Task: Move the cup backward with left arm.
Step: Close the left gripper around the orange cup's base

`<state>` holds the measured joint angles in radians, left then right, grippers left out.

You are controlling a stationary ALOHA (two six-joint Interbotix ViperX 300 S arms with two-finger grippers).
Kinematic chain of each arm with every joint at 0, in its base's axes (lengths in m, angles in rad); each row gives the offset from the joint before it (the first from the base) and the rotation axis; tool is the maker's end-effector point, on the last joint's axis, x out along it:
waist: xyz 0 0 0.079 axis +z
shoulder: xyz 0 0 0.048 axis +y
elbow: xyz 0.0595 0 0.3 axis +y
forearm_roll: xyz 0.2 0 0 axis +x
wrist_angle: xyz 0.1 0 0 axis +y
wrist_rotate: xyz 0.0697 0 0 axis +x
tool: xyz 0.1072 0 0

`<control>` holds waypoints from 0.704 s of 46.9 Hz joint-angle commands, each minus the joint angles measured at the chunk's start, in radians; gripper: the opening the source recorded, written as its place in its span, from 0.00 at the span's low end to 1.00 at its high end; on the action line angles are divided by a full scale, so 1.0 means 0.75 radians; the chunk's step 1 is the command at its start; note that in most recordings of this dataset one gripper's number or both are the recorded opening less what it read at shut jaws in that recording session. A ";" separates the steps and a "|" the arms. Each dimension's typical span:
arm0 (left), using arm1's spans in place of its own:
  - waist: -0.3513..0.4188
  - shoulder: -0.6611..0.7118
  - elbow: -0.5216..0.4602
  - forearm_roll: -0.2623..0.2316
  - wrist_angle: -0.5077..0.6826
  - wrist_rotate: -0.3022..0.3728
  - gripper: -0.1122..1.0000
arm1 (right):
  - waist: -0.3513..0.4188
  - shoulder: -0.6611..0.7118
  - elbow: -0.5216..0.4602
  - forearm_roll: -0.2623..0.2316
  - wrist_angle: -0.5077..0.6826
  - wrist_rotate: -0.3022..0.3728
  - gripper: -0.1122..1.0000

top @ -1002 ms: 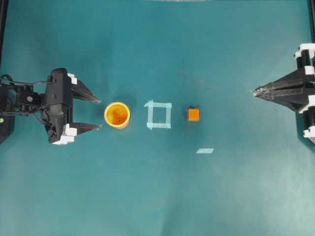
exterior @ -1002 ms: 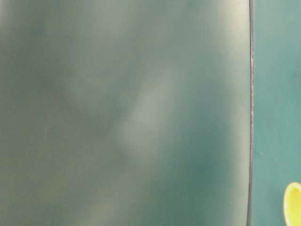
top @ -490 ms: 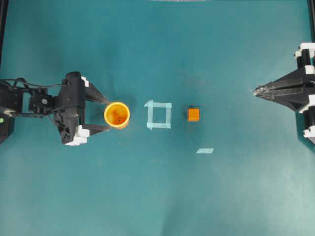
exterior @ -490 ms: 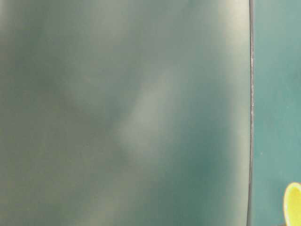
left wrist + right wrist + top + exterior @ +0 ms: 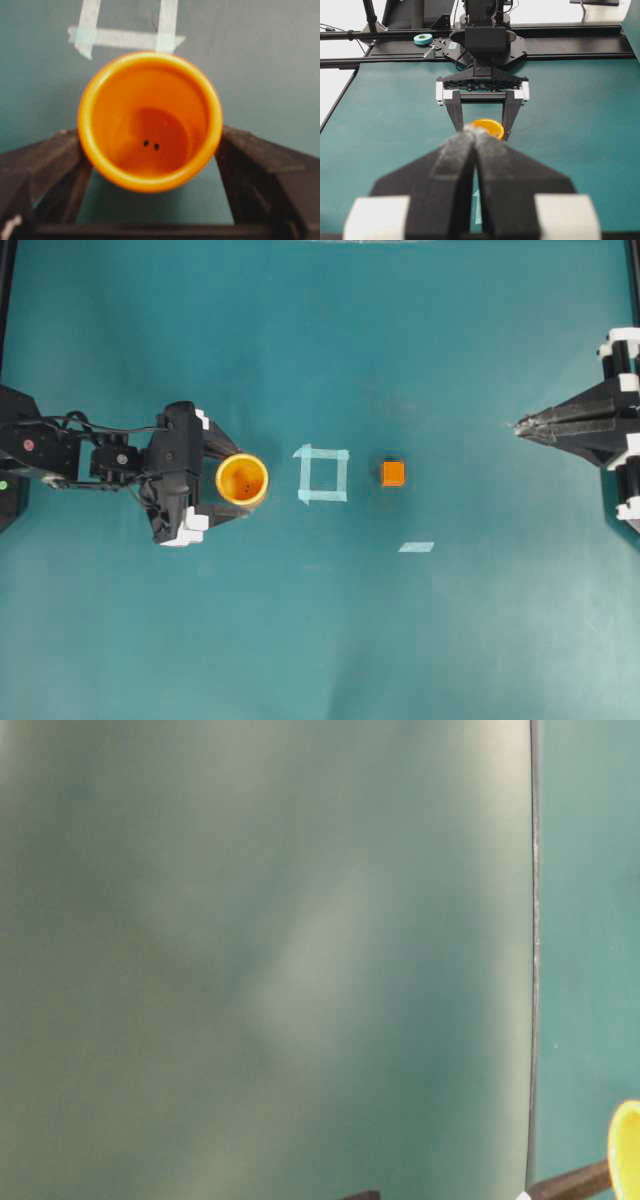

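Since a second earlier, the black two-pronged left gripper [image 5: 232,481] had slid across the teal table [image 5: 320,640] until its spread fingers flanked the small round orange-yellow plastic cup [image 5: 242,480], which had stayed near its old spot, just left of the pale tape square [image 5: 323,473]. From overhead, the small orange cube [image 5: 393,473] sat right of that square, and the black right gripper [image 5: 520,425] rested at the far right with its prongs pressed together.

At table level, only the cup's yellow rim [image 5: 626,1148] showed at the lower right beside a dark finger [image 5: 570,1184]; the rest was blur.

Through the left wrist camera, the cup [image 5: 150,121] stood upright between the open fingers [image 5: 50,165], both near its wall; contact was unclear.

Through the right wrist camera, the cup [image 5: 488,127] peeked between the left gripper's fingers [image 5: 454,114].
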<state>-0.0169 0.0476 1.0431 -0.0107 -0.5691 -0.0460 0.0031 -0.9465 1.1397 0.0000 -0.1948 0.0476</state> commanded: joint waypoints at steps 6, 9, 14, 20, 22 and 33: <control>-0.002 -0.006 -0.027 -0.002 -0.014 0.002 0.84 | 0.000 0.008 -0.049 0.004 -0.004 0.004 0.10; -0.002 -0.006 -0.027 -0.002 -0.014 0.002 0.83 | 0.000 0.008 -0.049 0.006 -0.006 0.004 0.10; -0.002 -0.008 -0.025 -0.002 -0.025 0.002 0.78 | 0.000 0.008 -0.049 0.004 -0.004 0.004 0.10; -0.002 -0.010 -0.027 -0.002 -0.055 0.000 0.69 | 0.002 0.008 -0.049 0.004 -0.004 0.004 0.10; -0.002 -0.010 -0.029 0.002 -0.063 0.000 0.68 | 0.000 0.008 -0.049 0.006 -0.006 0.004 0.10; -0.002 -0.008 -0.035 0.000 -0.092 0.002 0.68 | 0.000 0.008 -0.049 0.004 -0.004 0.004 0.10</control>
<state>-0.0169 0.0522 1.0324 -0.0107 -0.6259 -0.0460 0.0031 -0.9465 1.1351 0.0015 -0.1948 0.0491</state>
